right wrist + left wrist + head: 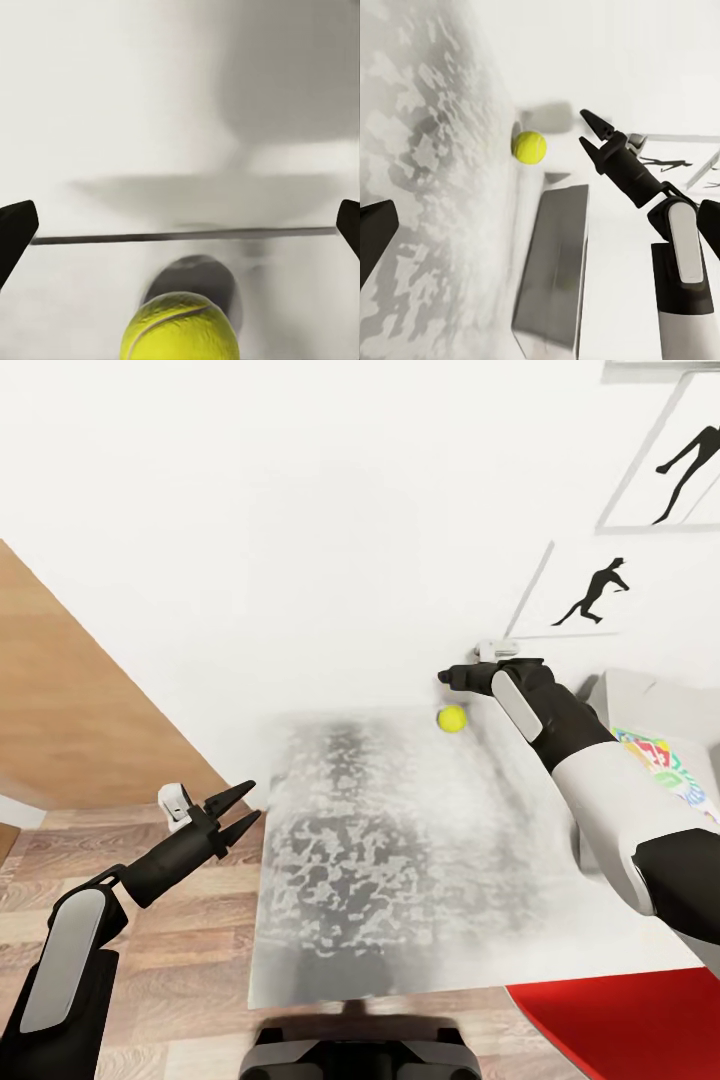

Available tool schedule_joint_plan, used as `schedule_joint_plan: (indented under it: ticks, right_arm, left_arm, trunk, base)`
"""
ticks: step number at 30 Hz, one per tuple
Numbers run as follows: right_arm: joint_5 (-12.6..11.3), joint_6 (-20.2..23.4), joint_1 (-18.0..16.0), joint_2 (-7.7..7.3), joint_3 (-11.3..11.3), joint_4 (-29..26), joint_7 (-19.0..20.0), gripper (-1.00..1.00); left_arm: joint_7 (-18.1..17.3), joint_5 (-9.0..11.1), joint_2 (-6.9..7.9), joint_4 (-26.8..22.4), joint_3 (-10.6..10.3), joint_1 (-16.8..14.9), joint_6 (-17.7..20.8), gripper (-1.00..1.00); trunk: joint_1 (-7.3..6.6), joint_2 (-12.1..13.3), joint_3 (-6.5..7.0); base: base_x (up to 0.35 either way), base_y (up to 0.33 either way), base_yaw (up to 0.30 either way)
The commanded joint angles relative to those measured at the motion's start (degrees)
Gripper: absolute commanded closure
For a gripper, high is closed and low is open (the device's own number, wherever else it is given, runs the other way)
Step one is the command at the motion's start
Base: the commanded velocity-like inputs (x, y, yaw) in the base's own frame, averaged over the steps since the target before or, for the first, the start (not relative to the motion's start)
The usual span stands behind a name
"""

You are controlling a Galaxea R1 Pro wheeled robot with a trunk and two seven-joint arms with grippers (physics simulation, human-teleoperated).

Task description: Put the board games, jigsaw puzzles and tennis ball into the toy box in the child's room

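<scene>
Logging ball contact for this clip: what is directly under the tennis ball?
The tennis ball sits on the table, its dark shadow showing beside it on the pale mottled top. The contact spot itself is covered by the ball. The right gripper hangs open close above.

Cut off and unclear parts

The tennis ball (180,328) is cropped by the right wrist frame's bottom edge; a colourful printed item (672,770) at the head view's right is partly hidden behind the right arm (600,780).

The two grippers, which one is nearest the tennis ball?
The right gripper, open just above the tennis ball near the wall; the left gripper hangs beside the table's edge.
</scene>
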Motion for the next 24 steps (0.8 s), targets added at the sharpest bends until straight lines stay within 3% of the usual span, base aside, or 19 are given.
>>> schedule_joint_plan:
  ticks: [1,24]
  right_arm:
    - [-0.6,0.1,-0.1,-0.08,0.3,-0.1,-0.5,-1.0]
    - [-0.6,0.1,0.1,-0.07,0.6,0.0,-0.5,-1.0]
  left_arm:
    - [-0.5,-0.4,-0.01,0.0,0.1,0.0,0.2,-1.0]
    - [-0.4,-0.4,-0.02,0.0,0.0,0.0,0.3,-1.0]
  trunk:
    - [0.03,-0.1,-0.08]
    - [0.03,-0.1,-0.85]
  base:
    - [0.03,0.0,0.0]
    - [0.008,0.0,0.0]
